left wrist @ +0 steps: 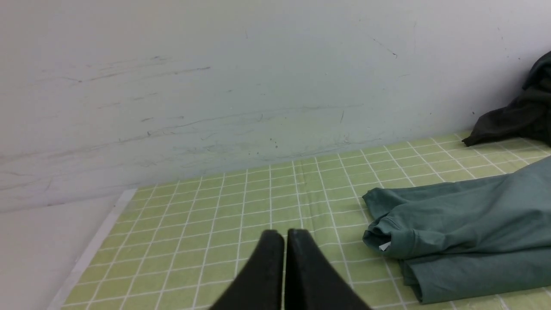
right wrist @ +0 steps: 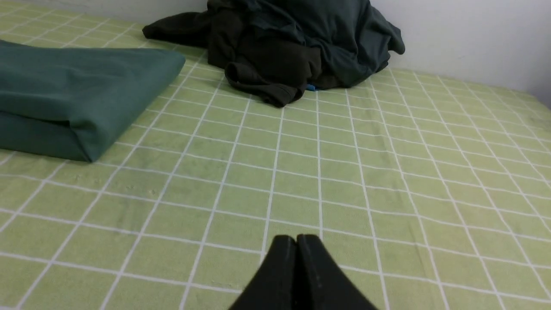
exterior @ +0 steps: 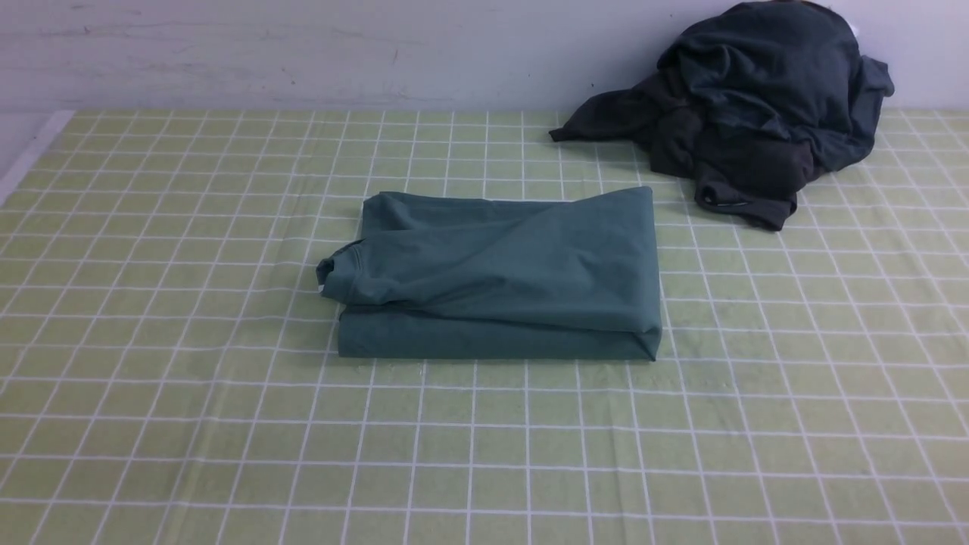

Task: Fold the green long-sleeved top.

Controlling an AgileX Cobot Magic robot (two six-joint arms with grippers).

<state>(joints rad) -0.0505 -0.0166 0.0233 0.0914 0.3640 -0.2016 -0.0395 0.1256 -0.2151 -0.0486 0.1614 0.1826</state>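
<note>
We see the left gripper (left wrist: 286, 234) and the right gripper (right wrist: 297, 239) pressed together, both well apart from the green long-sleeved top (exterior: 515, 265). It lies mid-table in a wide, folded bundle, its upper layer askew and bunched at the left end. Beneath it spreads a green table (exterior: 469, 454) with pale grid lines; beyond, dark garments (exterior: 764, 98) sit heaped at right before a streaked whitish wall (exterior: 303, 53).

Bare cloth (exterior: 469, 454) lies nearest; dark garments (exterior: 757, 98) (heaped) block the far right.
</note>
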